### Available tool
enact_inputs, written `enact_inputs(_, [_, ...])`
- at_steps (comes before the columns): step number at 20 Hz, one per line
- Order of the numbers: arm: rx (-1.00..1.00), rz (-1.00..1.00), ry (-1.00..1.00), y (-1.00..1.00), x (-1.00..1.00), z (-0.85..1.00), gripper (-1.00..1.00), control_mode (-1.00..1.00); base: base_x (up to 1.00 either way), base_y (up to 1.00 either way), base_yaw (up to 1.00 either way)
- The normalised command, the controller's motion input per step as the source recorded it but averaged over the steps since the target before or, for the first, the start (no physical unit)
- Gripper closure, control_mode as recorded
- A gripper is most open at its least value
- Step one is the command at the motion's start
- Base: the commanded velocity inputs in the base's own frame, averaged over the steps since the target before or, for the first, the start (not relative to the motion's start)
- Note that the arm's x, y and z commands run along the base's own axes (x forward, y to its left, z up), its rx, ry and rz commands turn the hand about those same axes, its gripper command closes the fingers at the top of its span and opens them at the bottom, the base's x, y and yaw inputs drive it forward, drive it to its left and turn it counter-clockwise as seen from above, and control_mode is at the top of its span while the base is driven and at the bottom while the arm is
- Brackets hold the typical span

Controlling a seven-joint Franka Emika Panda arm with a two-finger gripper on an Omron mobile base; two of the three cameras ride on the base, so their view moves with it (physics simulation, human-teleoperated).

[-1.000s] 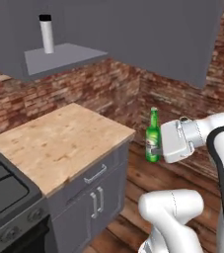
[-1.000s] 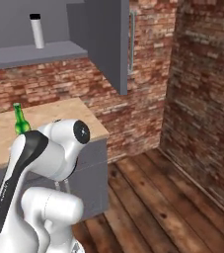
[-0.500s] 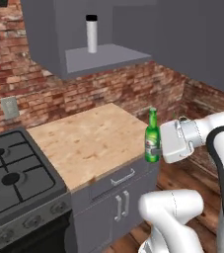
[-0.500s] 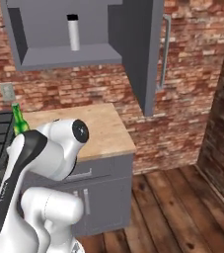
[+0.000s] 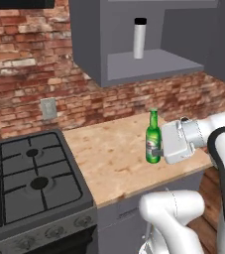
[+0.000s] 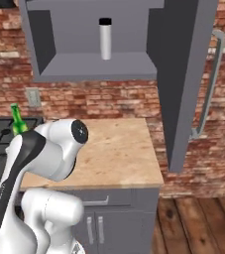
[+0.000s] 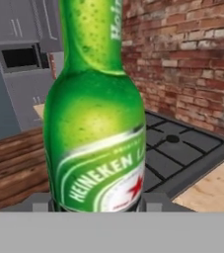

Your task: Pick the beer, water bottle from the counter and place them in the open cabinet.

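The white arm bends up from low down and reaches sideways over the tabletop point(image 5: 114, 158). Its jaws point(image 5: 159, 153) pinch the lower part of the beer point(image 5: 153, 138) and hold it upright in the air, above the front part of the wooden top. In the hand view the green bottle is very close, with its label facing the camera.

The water bottle point(image 5: 140, 38) stands upright on the shelf inside the open cabinet point(image 5: 148, 67), up on the brick wall. The beer is well below that shelf.

A black stove point(image 5: 29, 183) sits just beside the tabletop on the left. A grey cabinet door point(image 6: 186, 84) with a bar handle hangs to the right of the open cabinet
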Motion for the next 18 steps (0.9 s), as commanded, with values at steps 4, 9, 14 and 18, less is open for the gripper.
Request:
enact_inputs(4, [0.0, 0.0, 0.0, 0.0, 0.0, 0.0, 1.0, 1.0, 0.47, -0.2, 0.3])
enact_inputs(9, [0.0, 0.0, 0.0, 0.0, 0.0, 0.0, 1.0, 1.0, -0.03, -0.2, 0.0])
enact_inputs(14, [0.0, 0.0, 0.0, 0.0, 0.0, 0.0, 1.0, 1.0, -0.01, -0.33, 0.0])
enact_inputs(18, [0.0, 0.0, 0.0, 0.0, 0.0, 0.0, 1.0, 1.0, 0.0, -0.44, 0.0])
